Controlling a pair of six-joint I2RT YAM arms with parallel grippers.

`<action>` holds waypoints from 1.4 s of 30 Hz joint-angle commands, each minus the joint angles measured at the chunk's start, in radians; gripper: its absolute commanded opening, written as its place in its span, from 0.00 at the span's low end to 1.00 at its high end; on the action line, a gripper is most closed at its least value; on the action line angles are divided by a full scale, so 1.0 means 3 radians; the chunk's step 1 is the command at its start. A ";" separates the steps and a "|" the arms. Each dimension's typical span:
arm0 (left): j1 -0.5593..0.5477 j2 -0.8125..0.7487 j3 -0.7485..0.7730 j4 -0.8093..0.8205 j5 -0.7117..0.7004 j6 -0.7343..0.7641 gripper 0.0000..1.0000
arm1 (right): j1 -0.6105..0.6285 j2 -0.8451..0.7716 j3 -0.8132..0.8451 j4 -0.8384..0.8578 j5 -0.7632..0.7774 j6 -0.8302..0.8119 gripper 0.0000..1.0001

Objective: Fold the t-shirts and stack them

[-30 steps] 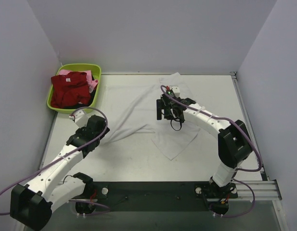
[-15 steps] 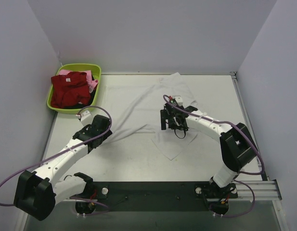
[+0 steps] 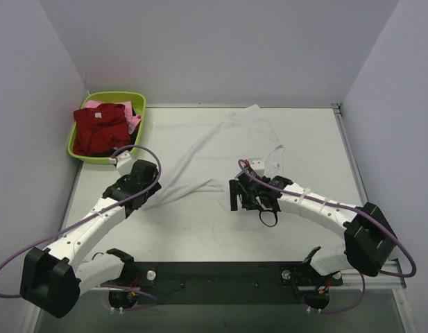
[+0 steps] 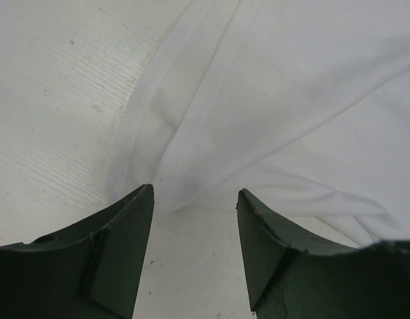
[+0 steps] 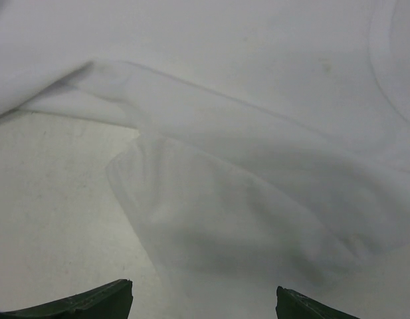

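Your left claw [image 4: 195, 193] sits parted over the white t-shirt [image 3: 214, 142] hem, right claw [image 5: 203, 287] wide above it; blue neck label [image 3: 278, 165] unreadable.

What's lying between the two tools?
A large, rumpled white cloth t-shirt stretches from one to the other; the top view shows it.

Pale flat worktop [image 3: 193, 232]
Large white cloth t-shirt [image 3: 214, 149] crumpled mid-worktop (neck label showing); lime-green plastic basin [image 3: 117, 95] at far-left corner.
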 commanded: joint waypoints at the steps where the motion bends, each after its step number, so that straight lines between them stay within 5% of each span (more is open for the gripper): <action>1: 0.0052 -0.0058 0.0168 -0.0012 0.0009 0.0121 0.63 | 0.0396 -0.0166 -0.0132 -0.0173 0.0109 0.0364 0.88; 19: 0.0241 -0.0278 -0.0026 0.0019 0.0173 0.0228 0.63 | 0.0648 0.0467 -0.0337 0.0134 0.0339 0.0482 0.75; 25: 0.0266 -0.0258 -0.0031 0.0024 0.0178 0.0244 0.63 | 0.0648 0.0493 -0.0378 0.0175 0.0319 0.0482 0.57; 36: 0.0272 -0.0222 -0.0057 -0.0073 0.0270 0.0259 0.63 | 0.0643 0.0243 -0.0500 -0.0055 0.0431 0.0579 0.03; 42: 0.0195 -0.0125 -0.0190 -0.0338 0.0357 0.0101 0.63 | 0.0643 0.0232 -0.0475 -0.0065 0.0441 0.0569 0.00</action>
